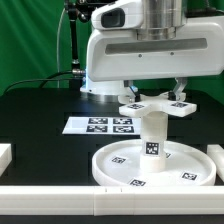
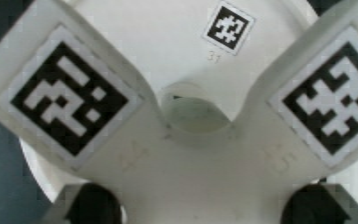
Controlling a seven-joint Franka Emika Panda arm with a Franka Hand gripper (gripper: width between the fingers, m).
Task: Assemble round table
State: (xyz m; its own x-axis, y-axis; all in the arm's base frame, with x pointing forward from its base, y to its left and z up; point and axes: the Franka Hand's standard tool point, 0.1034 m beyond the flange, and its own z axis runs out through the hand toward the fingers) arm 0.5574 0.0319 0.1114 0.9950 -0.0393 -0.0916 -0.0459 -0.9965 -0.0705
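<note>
Where the black surface (image 1: 40, 110) lies nearest the camera in the exterior view, the parts of the white round table (image 1: 150, 162) stand stacked one on another. The large rimmed disc (image 1: 112, 170) lies flat on the surface, with small black-and-white square tags scattered over its face. The short thick cylinder (image 1: 152, 135) stands upright at the disc's middle, with a tag on the side facing the camera. On top of the cylinder sits the cross-shaped piece (image 1: 157, 105), level, with a tag on each arm that shows (whether it is joined to the cylinder or only resting there cannot be told).

The tool (image 1: 156, 96) comes straight down over the cross-shaped piece, with one finger on each side of the hub, in the notches between the arms. In the wrist view, two tagged arms of the cross-shaped piece (image 2: 176, 160) spread wide, with the cylinder below showing in the notch between them. Part of the disc (image 2: 167, 45), with one tag, shows beyond. The dark fingertips (image 2: 91, 205) sit tight against opposite sides of the hub, so the tool (image 2: 202, 208) is clamped on the cross-shaped piece.

Above the tool rises the bulky white arm (image 1: 140, 40). Behind the disc, toward the exterior view's left, the marker board (image 1: 100, 125) lies flat on the surface, apart from the disc. White rails (image 1: 60, 195) run along the near edge, and a green backdrop (image 1: 30, 40) hangs behind.
</note>
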